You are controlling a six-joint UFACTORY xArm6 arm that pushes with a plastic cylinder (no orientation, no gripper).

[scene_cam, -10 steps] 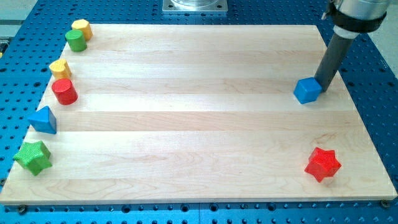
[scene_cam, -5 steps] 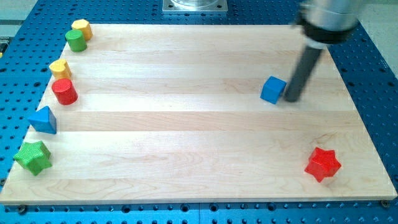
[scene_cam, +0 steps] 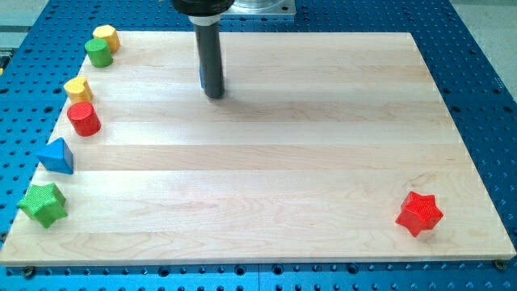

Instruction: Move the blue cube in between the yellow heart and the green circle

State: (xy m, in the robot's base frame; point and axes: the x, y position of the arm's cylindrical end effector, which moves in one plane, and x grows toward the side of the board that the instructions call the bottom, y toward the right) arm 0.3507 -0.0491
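My tip (scene_cam: 214, 97) stands on the board in the upper middle, left of centre. The blue cube (scene_cam: 202, 79) is almost wholly hidden behind the rod; only a thin blue sliver shows at the rod's left edge. The yellow heart (scene_cam: 77, 88) lies at the view's left edge. The green circle (scene_cam: 98, 53) lies above it, near the top left corner. Both are well to the left of my tip.
A yellow block (scene_cam: 106, 37) touches the green circle's upper side. A red cylinder (scene_cam: 83, 119) sits just below the yellow heart. A blue triangle (scene_cam: 56, 156) and a green star (scene_cam: 42, 204) lie lower on the left edge. A red star (scene_cam: 419, 213) is at the bottom right.
My rod has swept from the view's right side to the upper middle, pushing the blue cube leftward; the cube now sits behind the rod. The other blocks have not moved.
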